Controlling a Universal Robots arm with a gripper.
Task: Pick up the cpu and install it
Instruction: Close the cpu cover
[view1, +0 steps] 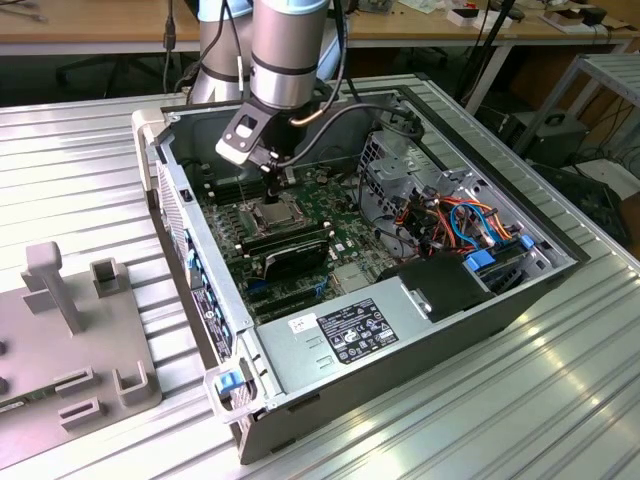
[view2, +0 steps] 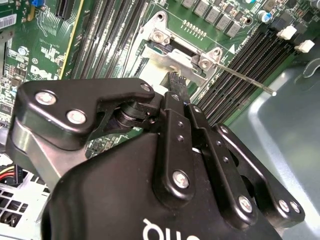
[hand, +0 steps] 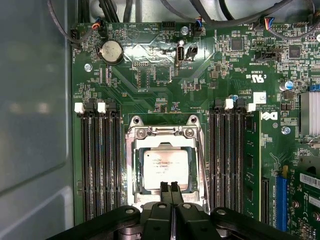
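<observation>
— What lies nearest the lens?
— The black gripper (hand: 168, 187) is seen closest in both wrist views. Its two fingers are pressed together, and nothing is clamped between them.
— Where is the cpu found?
— The cpu (hand: 166, 167) is seated flat, silver top up, inside the socket frame (hand: 162, 132) on the green motherboard (hand: 150, 75). The fingertips (hand: 163, 186) are held at its edge; whether it is touched cannot be told.
— How are the surface and the room made up?
— An open computer case (view1: 430, 365) is laid on its side on a ribbed metal table (view1: 90, 130). Wooden desks (view1: 100, 30) are seen behind.
— What room is left around the socket?
— It is flanked on both sides by memory slots (hand: 100, 160), set close against the frame. The grey case wall (hand: 35, 125) is seen beyond one bank. In the second wrist view a thin metal lever (view2: 245, 77) is seen jutting from the frame over the slots.
— What else is placed nearby?
— A long black card (view1: 290, 255) is mounted just beside the socket, toward the power supply (view1: 355, 328). Coloured cables (view1: 455, 215) are bundled at the exterior view's right. A grey fixture (view1: 70, 330) is set at the exterior view's left, apart from the case.
</observation>
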